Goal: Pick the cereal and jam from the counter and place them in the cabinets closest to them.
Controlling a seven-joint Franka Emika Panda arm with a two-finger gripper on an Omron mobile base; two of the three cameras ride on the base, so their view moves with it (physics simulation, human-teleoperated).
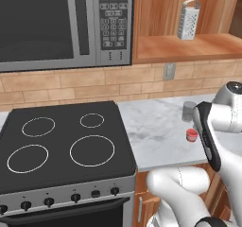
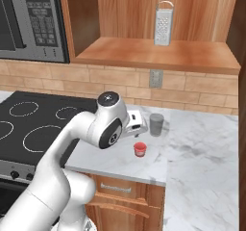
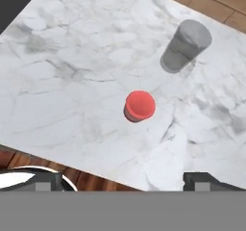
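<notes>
My fingers hang spread wide and empty above the marbled bench. The jam jar sits near the bench's front edge, the grey cup just beyond it. I should centre over the jar, descend straight, and keep clear of the cup.

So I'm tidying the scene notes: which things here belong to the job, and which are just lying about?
Part of the job:
- jam, on the counter
- cabinet above it, open
- gripper, open, above the jam

Just lying about:
- grey cup beside the jam
- grater on the cabinet shelf
- stovetop
- microwave
- wall outlet
</notes>
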